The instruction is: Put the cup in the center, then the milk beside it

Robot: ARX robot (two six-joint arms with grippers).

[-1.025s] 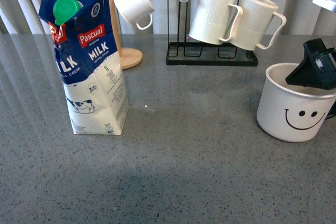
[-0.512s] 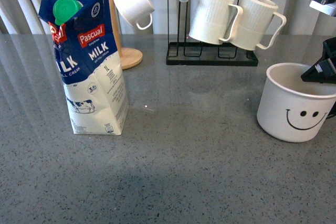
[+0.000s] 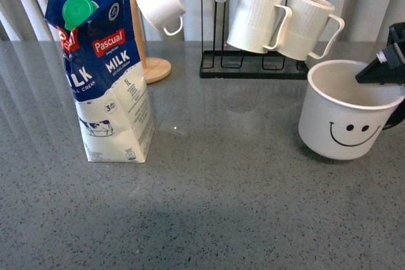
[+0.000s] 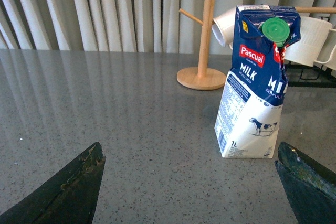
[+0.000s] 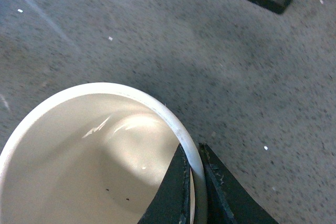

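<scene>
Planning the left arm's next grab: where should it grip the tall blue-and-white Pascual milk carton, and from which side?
Grip the tall blue-and-white milk carton across its flat-sided middle, below the sloped top and green round cap. It stands upright, so probably come in level from the robot's side, where the open left gripper faces it.

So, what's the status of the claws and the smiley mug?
Right gripper shut on cup rim. Left gripper open, empty. Cup tilted, far right, not centred. Milk upright left; nothing between them.
</scene>
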